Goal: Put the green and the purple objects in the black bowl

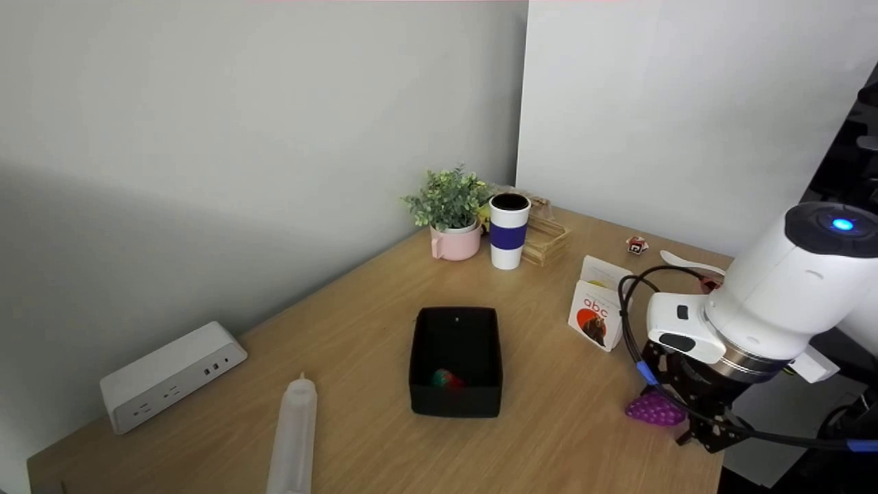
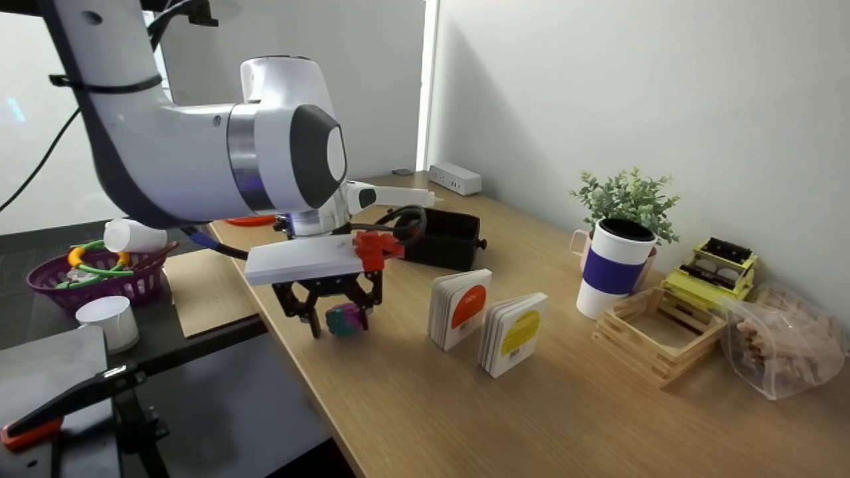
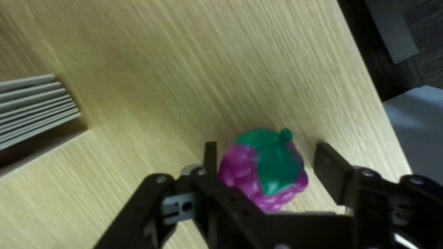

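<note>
Hand (image 3: pixel 268 155) spread wider than purple berry (image 3: pixel 242 169), straddling it, not gripping (gap on one side; contact on other, can't tell). Black bowl (image 1: pixel 455 403) holds red-green piece (image 1: pixel 447 379). Berry on bench (image 1: pixel 555 439) near edge, long axis roughly level, green cap (image 2: pixel 342 322) toward camera in exterior view.

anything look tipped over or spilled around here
Yes, mildly: the white squeeze bottle lies on its side on the table, odd because such bottles usually stand upright. No spill shows beside it. A white cup also looks tipped in the purple basket.
</note>
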`<act>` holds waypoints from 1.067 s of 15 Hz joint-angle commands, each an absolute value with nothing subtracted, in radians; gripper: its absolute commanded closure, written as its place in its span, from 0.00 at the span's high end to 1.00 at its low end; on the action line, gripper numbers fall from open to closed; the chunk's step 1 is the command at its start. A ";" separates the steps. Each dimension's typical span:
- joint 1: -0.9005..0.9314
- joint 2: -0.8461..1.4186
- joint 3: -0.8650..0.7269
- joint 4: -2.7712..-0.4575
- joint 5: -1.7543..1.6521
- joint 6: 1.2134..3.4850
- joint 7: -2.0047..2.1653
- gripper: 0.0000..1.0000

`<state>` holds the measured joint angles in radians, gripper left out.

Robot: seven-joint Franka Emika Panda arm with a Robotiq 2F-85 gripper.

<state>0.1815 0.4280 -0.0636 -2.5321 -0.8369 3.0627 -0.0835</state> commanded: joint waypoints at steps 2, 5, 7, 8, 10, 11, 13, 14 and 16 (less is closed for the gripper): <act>0.192 0.408 -0.059 -2.526 -0.826 3.045 -0.065 0.33; 0.243 0.344 -0.084 -2.539 -0.847 3.022 -0.004 0.27; 0.292 0.279 -0.113 -2.547 -0.872 3.006 0.054 0.27; 0.319 0.248 -0.129 -2.545 -0.886 2.996 0.089 0.27; 0.400 0.176 -0.187 -2.531 -0.954 2.957 0.208 0.27; 0.434 0.145 -0.209 -2.519 -1.008 2.925 0.280 0.27; 0.469 0.097 -0.214 -2.497 -1.110 2.865 0.403 0.27; 0.478 0.081 -0.209 -2.488 -1.155 2.839 0.455 0.27; 0.488 0.068 -0.194 -2.477 -1.215 2.814 0.538 0.27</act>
<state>0.4618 0.0935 -0.1957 -2.4907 -1.1284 2.8684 0.4313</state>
